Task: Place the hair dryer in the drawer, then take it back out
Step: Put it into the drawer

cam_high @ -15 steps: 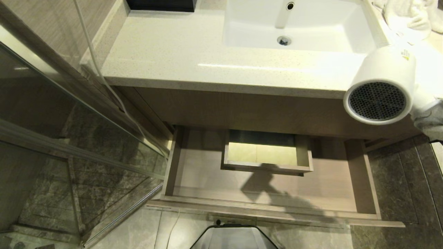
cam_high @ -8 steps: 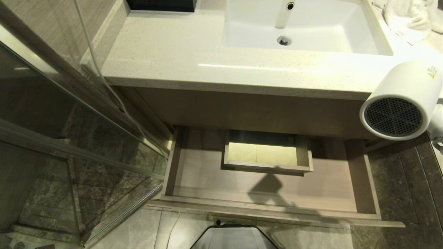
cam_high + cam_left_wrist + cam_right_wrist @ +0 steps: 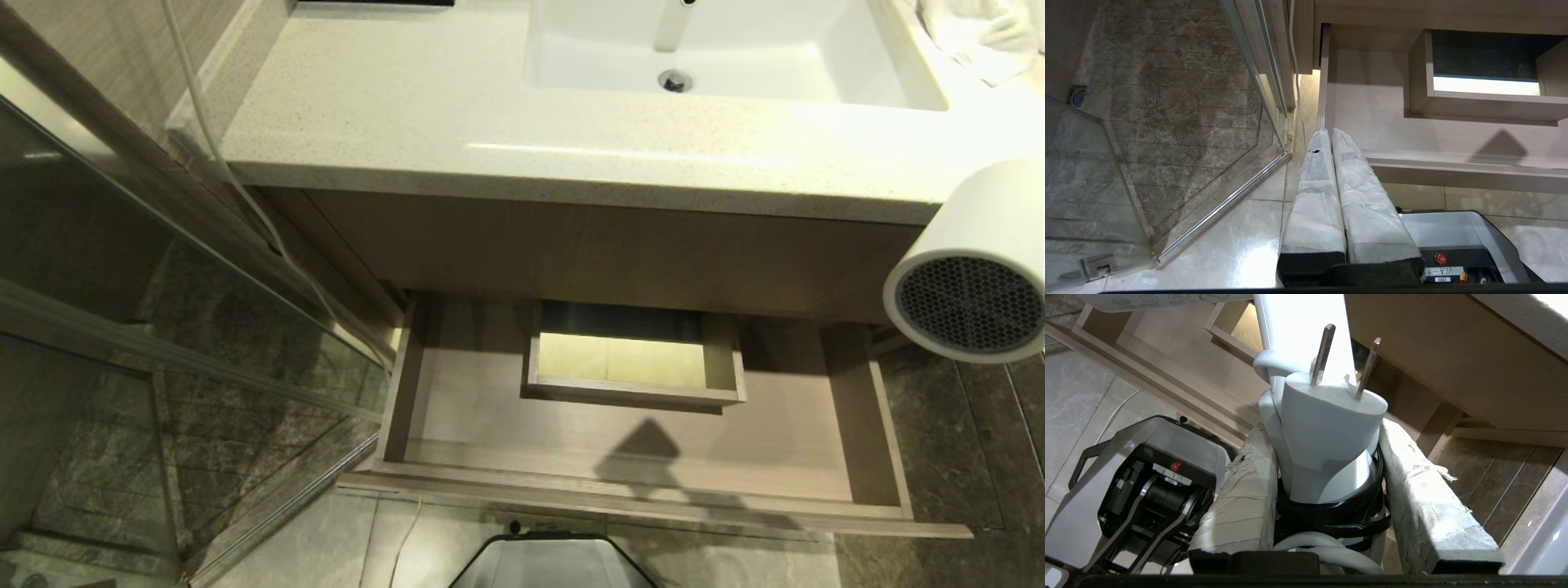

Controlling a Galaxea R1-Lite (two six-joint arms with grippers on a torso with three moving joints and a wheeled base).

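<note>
While the drawer (image 3: 637, 445) stands pulled out below the vanity with nothing lying in it, the hair dryer (image 3: 971, 269) hangs in the air off to the robot's right, above the drawer's right end and in front of the table (image 3: 408, 106) edge. Its dark honeycomb grille faces up toward the head camera, and only the round white barrel shows there; the arm carrying it is out of that view.

Seen from the right wrist, the right gripper (image 3: 1327, 457) has its padded jaws pinching the dryer's bundled cord, where a black tie (image 3: 1331, 514) wraps the white loops. The white plug (image 3: 1331, 433) sticks up between the jaws with its two metal prongs pointing away from the wrist, and the dryer's handle runs on beyond it.

The left gripper (image 3: 1331, 132) hangs low by the robot's base, near the drawer's left front corner, its two wrapped jaws pressed together on nothing.

A boxed cutout (image 3: 633, 359) sits at the rear centre of the drawer. A white sink (image 3: 718, 57) is set in the table, and a glass shower screen (image 3: 122, 310) stands at the left.
</note>
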